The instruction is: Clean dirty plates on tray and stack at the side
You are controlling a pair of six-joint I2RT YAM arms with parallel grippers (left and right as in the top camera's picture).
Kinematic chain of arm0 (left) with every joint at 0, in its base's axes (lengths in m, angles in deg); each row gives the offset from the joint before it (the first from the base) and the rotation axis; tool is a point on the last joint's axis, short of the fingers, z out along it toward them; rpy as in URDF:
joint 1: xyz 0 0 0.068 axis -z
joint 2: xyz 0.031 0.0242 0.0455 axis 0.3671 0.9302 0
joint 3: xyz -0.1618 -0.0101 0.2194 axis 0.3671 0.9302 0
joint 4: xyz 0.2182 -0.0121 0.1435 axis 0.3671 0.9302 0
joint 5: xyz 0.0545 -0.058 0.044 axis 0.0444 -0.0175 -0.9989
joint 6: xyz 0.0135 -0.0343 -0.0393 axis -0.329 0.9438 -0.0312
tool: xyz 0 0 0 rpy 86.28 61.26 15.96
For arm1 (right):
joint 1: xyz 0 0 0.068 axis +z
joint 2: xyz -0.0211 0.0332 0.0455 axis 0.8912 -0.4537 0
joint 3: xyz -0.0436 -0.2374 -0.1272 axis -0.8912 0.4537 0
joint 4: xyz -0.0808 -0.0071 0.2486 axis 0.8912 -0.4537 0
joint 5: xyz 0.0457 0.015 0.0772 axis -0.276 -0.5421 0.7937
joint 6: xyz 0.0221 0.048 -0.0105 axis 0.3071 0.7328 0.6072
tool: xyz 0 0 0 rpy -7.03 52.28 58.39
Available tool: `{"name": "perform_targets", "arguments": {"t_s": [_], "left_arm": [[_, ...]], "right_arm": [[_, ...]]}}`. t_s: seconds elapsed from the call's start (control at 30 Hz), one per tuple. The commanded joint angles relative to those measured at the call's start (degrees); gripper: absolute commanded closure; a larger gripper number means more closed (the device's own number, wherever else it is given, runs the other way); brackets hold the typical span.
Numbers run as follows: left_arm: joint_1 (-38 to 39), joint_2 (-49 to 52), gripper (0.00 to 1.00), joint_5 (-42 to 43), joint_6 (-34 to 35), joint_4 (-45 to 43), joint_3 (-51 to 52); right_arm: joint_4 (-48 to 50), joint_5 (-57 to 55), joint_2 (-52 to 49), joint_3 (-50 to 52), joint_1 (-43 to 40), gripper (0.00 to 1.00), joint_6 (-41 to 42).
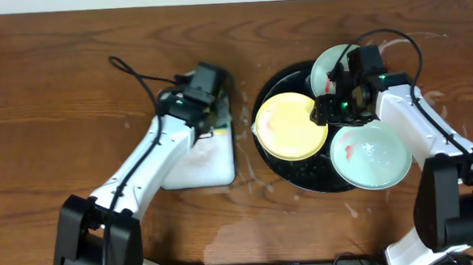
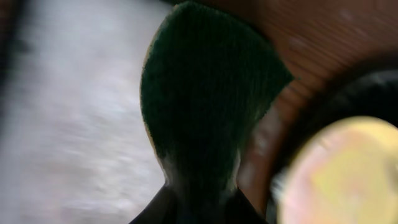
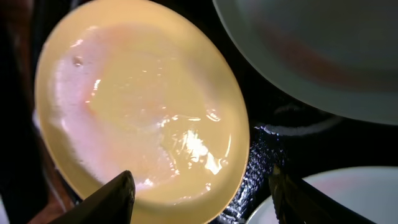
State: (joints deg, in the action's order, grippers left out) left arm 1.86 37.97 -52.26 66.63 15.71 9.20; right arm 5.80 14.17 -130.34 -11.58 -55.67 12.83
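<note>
Black and glossy, the tray (image 1: 304, 180) sits right of centre in the overhead view and carries all three plates: the yellow plate (image 1: 289, 126) at its left side, one pale plate (image 1: 327, 63) over its upper rim, and another pale plate (image 1: 376, 159) at lower right, overhanging the edge. Both pale plates show red-orange smears. The yellow one, seen close from the right wrist, is wet and shiny with only a faint pinkish film. The right gripper (image 1: 333, 104) hovers between the three plates, its jaws wide and holding nothing, the yellow plate's near rim lying below the gap. The left gripper (image 1: 212, 111) is at the upper end of a white foam tray (image 1: 191, 169), left of the black tray, and appears closed on a dark green sponge (image 2: 205, 106), though that view is blurred. The plates look stiff, light and thin, and the water should make them slippery. I cannot tell whether they would chip. The raised rim is probably the best hold, one finger above and one beneath, taken where a plate overhangs the tray or lifts clear of its neighbour.
</note>
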Motion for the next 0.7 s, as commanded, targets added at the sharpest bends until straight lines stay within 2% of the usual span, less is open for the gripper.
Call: {"name": "perform_targets", "arguments": {"t_s": [0.0,0.3,0.47,0.67], "left_arm": [[-5.14,0.24,0.92,-3.45,-1.01,1.44,0.48],[-11.37,0.24,0.91,-2.97,-1.01,-0.13,6.25],[-11.32,0.22,0.79,4.0,-1.51,-0.83,6.75],[-11.32,0.17,0.71,12.11,-4.72,-2.97,6.75]], "right_arm": [[-0.48,0.98,1.05,-0.17,-0.07,0.32,-0.83],[-0.61,4.61,1.14,-0.17,0.48,0.26,-0.83],[-0.5,4.61,1.38,-0.17,1.4,0.24,-0.83],[-0.9,4.55,3.32,-0.17,2.4,0.24,-0.85]]}}
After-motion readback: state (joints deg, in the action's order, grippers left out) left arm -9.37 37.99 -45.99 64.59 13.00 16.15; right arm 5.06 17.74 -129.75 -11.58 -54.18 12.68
